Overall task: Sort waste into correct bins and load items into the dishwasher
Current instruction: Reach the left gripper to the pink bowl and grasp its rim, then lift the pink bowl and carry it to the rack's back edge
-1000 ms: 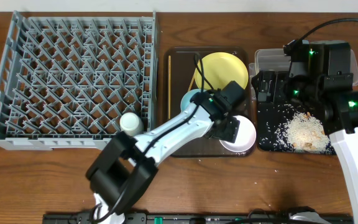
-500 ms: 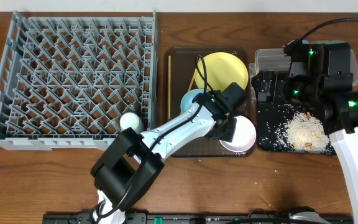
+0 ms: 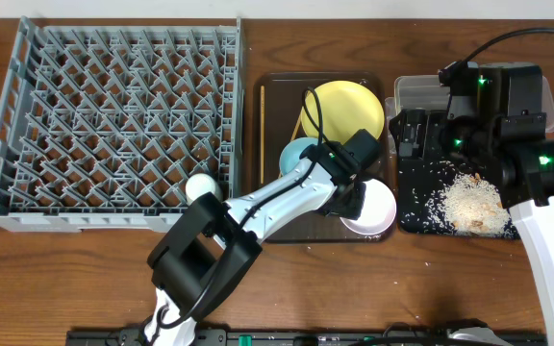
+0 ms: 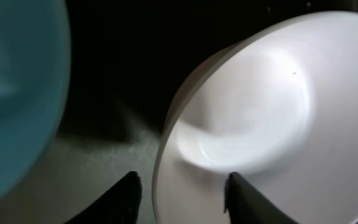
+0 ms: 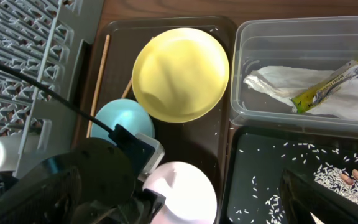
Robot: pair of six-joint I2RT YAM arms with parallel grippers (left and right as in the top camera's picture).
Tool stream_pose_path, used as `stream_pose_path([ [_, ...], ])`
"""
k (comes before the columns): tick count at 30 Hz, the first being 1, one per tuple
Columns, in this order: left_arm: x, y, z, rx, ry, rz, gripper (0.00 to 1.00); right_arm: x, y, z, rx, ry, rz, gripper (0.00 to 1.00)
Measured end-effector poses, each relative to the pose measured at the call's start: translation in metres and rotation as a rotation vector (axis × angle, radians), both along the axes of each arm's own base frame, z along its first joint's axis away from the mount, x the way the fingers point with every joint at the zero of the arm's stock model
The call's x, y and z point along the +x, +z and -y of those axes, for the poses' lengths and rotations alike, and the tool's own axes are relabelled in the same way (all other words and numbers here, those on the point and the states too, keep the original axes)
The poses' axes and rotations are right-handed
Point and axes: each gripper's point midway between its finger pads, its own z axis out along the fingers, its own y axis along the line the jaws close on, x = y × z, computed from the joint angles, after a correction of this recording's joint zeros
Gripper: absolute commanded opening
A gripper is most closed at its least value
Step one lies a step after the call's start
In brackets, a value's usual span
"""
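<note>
My left gripper [image 3: 351,199] [image 4: 182,182] is open, its fingers straddling the left rim of the white bowl [image 3: 375,207] [image 4: 260,112] on the brown tray. The light blue bowl [image 3: 298,154] and yellow plate [image 3: 344,106] lie beside it, with chopsticks [image 3: 263,130] at the tray's left. The white cup [image 3: 200,185] sits in the grey dish rack [image 3: 113,115]. My right gripper [image 3: 414,135] hovers open and empty over the bins. The clear tub [image 5: 241,74] holds the napkin [image 5: 278,81] and the sachet [image 5: 328,84]. Rice [image 3: 469,202] lies in the black tray [image 3: 416,221].
The brown serving tray [image 3: 277,226] sits between the rack and the bins. The left arm crosses the rack's front right corner and the tray. A few rice grains lie on the table by the front edge [image 3: 426,264].
The left arm's elbow has swung slightly right while its gripper stays at the white bowl's rim. The right arm has not moved.
</note>
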Motion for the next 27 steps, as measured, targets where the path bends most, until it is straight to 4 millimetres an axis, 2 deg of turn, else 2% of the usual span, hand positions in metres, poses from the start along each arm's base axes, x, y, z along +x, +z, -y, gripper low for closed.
stream_pose_path([
  [3,0.0,-0.002,-0.001,-0.002,0.001,-0.009,0.19,0.0,0.0,0.0,0.0,0.0,0.0,0.99],
  [4,0.0,-0.002,-0.001,-0.003,0.003,-0.011,0.1,0.0,0.0,0.0,0.0,0.0,0.0,0.99],
  [5,0.001,-0.002,-0.001,-0.004,0.008,-0.013,0.08,0.0,0.0,0.0,0.0,0.0,0.0,0.99],
  [15,0.003,0.002,-0.013,0.006,0.038,-0.042,0.07,0.0,0.0,0.001,-0.003,-0.003,0.0,0.99],
  [18,0.005,0.019,-0.013,-0.021,0.04,-0.015,0.07,0.001,0.0,0.001,-0.005,-0.004,0.001,0.99],
  [22,0.008,0.068,-0.017,-0.075,0.047,0.08,0.07,0.001,0.0,0.001,-0.006,-0.005,0.002,0.99],
  [25,0.013,0.103,-0.034,-0.062,0.074,0.186,0.08,0.001,0.0,0.002,-0.008,-0.007,0.003,0.99],
  [27,0.018,0.12,-0.049,-0.027,0.101,0.257,0.07,0.001,0.0,0.002,-0.009,-0.008,0.003,0.99],
])
